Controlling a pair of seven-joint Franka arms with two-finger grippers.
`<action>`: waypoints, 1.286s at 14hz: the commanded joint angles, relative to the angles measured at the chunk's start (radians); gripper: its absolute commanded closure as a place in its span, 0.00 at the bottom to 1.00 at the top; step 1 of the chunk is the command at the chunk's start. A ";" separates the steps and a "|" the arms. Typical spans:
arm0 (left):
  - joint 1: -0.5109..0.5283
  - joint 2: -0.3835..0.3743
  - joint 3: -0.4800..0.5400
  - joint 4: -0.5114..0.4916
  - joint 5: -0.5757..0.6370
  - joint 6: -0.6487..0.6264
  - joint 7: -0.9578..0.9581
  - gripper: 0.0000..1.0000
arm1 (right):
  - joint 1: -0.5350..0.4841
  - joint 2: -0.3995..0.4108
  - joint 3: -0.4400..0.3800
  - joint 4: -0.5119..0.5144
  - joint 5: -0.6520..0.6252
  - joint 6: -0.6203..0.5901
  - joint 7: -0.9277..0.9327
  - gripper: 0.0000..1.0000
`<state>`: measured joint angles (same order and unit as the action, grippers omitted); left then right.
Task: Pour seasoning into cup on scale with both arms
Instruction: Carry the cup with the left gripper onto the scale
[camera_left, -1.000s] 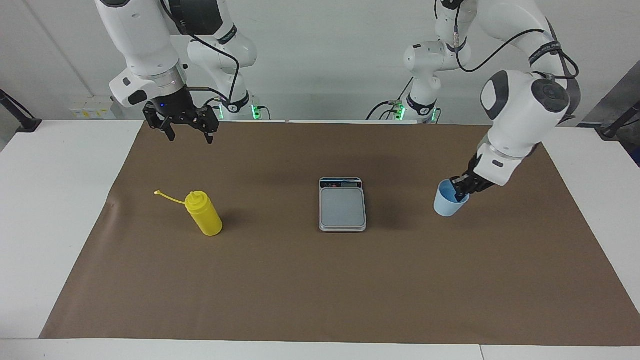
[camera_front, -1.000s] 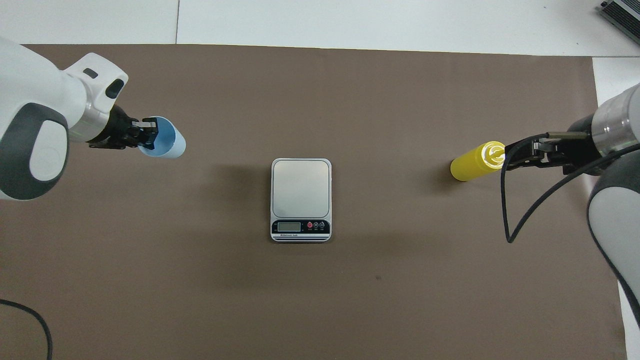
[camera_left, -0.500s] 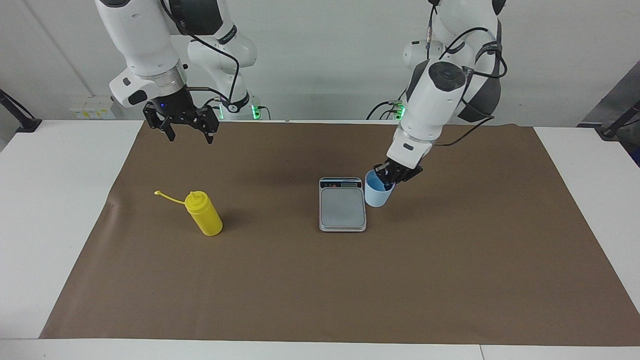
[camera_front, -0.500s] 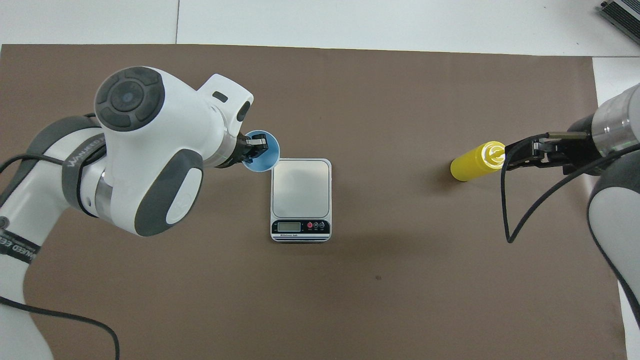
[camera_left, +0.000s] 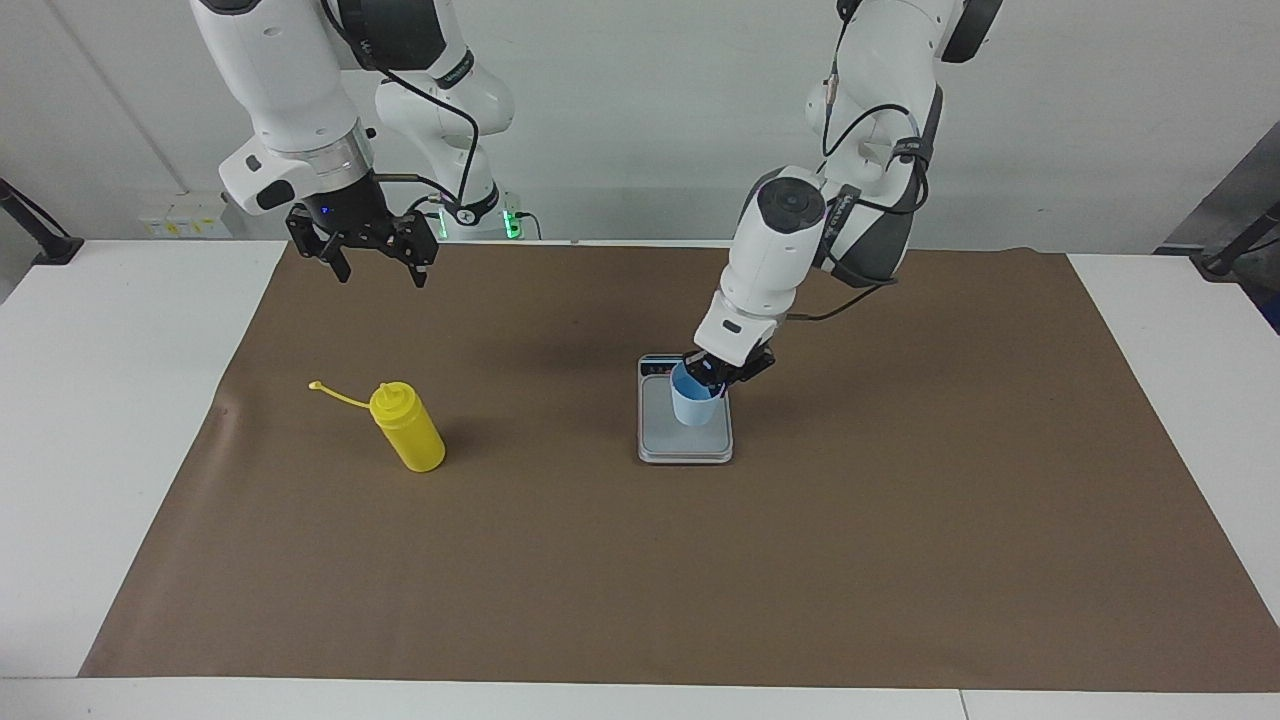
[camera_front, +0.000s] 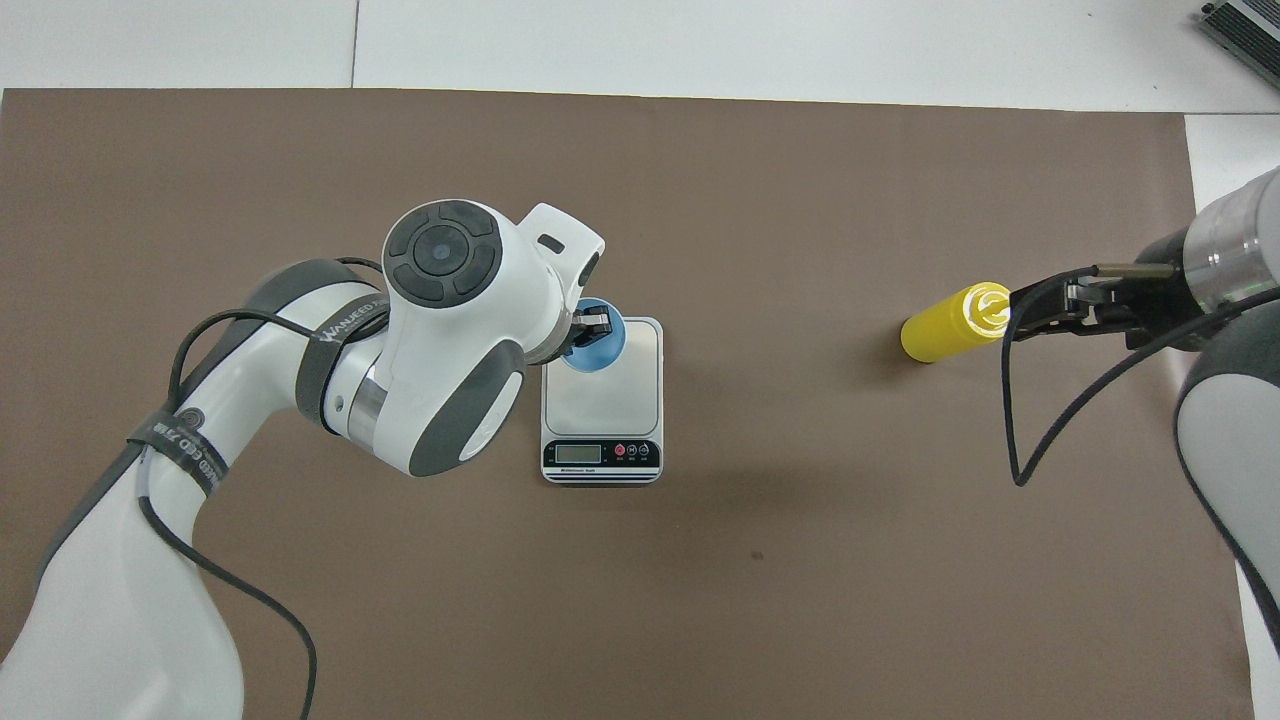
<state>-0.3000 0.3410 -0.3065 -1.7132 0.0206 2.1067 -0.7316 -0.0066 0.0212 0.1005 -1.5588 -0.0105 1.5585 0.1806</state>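
Observation:
My left gripper (camera_left: 708, 384) is shut on the rim of the light-blue cup (camera_left: 691, 404), one finger inside it. It holds the cup upright low over the grey plate of the scale (camera_left: 690, 446); I cannot tell whether the cup touches the plate. In the overhead view the cup (camera_front: 600, 348) is over the plate's corner farthest from the display strip of the scale (camera_front: 620, 395). The yellow seasoning bottle (camera_left: 408, 428) stands toward the right arm's end, its cap strap hanging out. My right gripper (camera_left: 380, 274) is open and waits in the air, apart from the bottle (camera_front: 940, 335).
A brown mat (camera_left: 900, 520) covers most of the white table (camera_left: 110, 420). The left arm's forearm (camera_front: 440, 340) reaches over the mat beside the scale. A black cable (camera_front: 1010, 420) hangs from the right arm near the bottle.
My left arm has swung the cup from the left arm's end of the mat to over the scale's plate. The right gripper and the bottle have not moved.

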 joint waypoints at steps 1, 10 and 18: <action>-0.021 -0.010 0.017 -0.065 0.030 0.058 -0.015 1.00 | -0.015 -0.020 0.004 -0.021 0.018 0.003 -0.029 0.00; -0.057 -0.019 0.017 -0.103 0.032 0.079 -0.041 1.00 | -0.015 -0.020 0.002 -0.021 0.018 0.003 -0.029 0.00; 0.033 -0.082 0.023 -0.072 0.036 0.029 -0.014 0.00 | -0.015 -0.020 0.004 -0.021 0.018 0.003 -0.029 0.00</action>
<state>-0.3192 0.3319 -0.2868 -1.7703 0.0330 2.1695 -0.7507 -0.0066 0.0212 0.1005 -1.5588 -0.0105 1.5585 0.1806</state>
